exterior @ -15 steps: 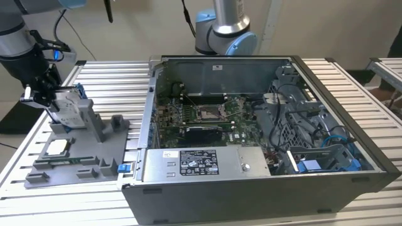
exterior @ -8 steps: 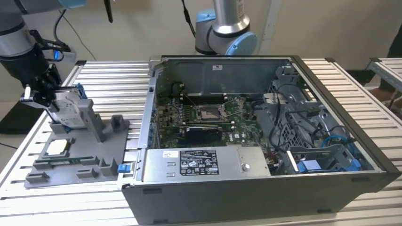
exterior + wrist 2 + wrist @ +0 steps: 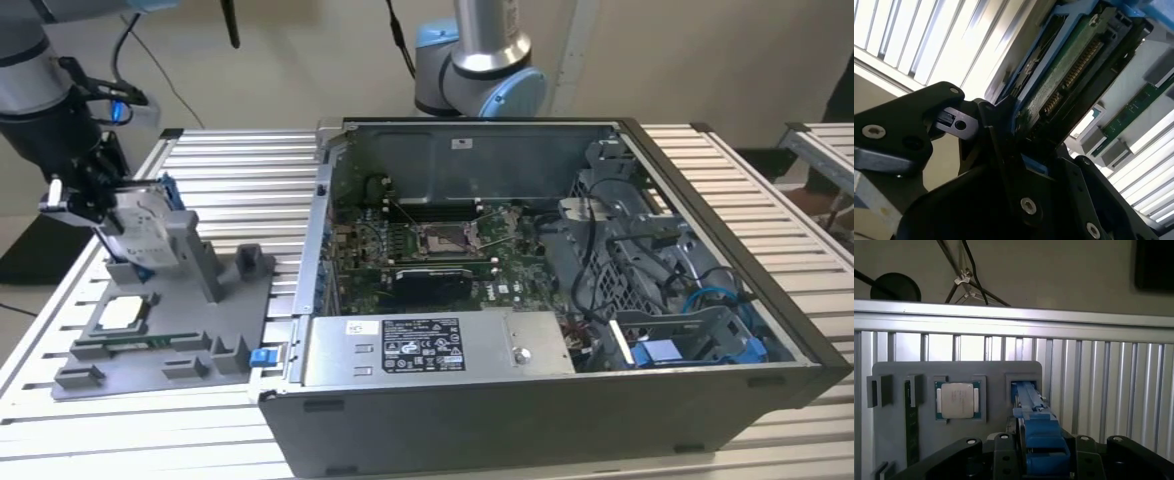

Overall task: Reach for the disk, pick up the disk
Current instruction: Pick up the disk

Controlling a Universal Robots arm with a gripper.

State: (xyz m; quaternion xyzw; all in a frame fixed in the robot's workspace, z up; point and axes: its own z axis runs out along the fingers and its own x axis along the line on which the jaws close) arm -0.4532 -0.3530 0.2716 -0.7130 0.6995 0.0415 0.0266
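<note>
Found the disk (image 3: 144, 232), a flat rectangular silver-grey hard drive with a white label in a bright blue plastic bracket, standing on edge at the exterior view's left. Placed it above the grey plastic fixture tray (image 3: 174, 340) on the ribbed aluminium worktop (image 3: 227, 160), well apart from the open grey computer case (image 3: 534, 420). Saw the black hand (image 3: 1041, 445) clenched on it, fingers (image 3: 996, 130) pressed to either side of the bracket. Could not tell lower end seated in, or clear of, the tray's slot. Noted a small square silver chip (image 3: 957, 400) lying just beside that slot. Judged the disk stiff, dense for its size, smooth-faced and shock-sensitive, with bare circuit board and connector exposed. Judged the blue bracket rails the safest place for a grip, taken squarely, away from the board.
</note>
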